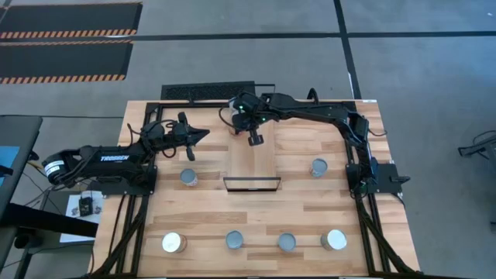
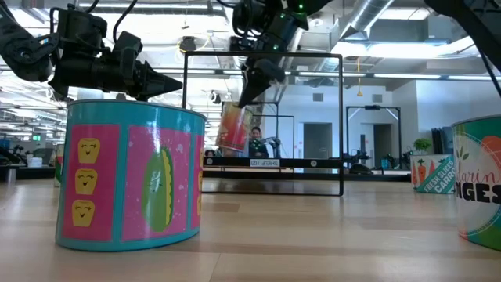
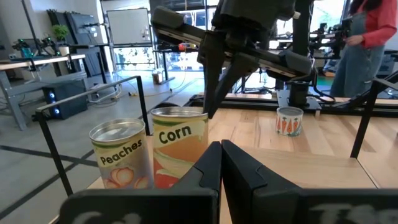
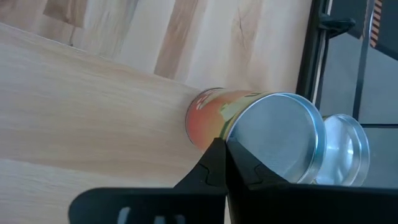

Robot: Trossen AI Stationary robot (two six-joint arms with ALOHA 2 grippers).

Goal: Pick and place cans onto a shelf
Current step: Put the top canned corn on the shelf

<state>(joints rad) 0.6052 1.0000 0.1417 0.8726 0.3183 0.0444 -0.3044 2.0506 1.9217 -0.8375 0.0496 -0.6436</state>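
Observation:
The shelf (image 1: 252, 167) lies in the middle of the table, toward the far side. Two cans stand close together at its far left end: a Peaches can (image 3: 121, 155) and a Corn can (image 3: 179, 146). My right gripper (image 1: 254, 139) is over the Corn can and shut on it. In the low view the Corn can (image 2: 235, 129) is tilted. My left gripper (image 1: 203, 135) is shut and empty, in the air left of the shelf, pointing toward it. Several more cans stand upright on the tabletop. My right gripper has the Corn can by its top rim (image 3: 207, 114), on the side away from the Peaches can, pinched at the tips of its two fingers (image 3: 214, 81). The fingers come from above, pointing down. The can hangs tilted; whether its bottom touches the shelf, I cannot tell.
On the tabletop stand a can left of the shelf (image 1: 189, 177), a carrots can right of it (image 1: 318, 167), and several cans in a row along the near edge (image 1: 235, 240). The shelf's black frame posts (image 3: 143, 99) rise around the two cans.

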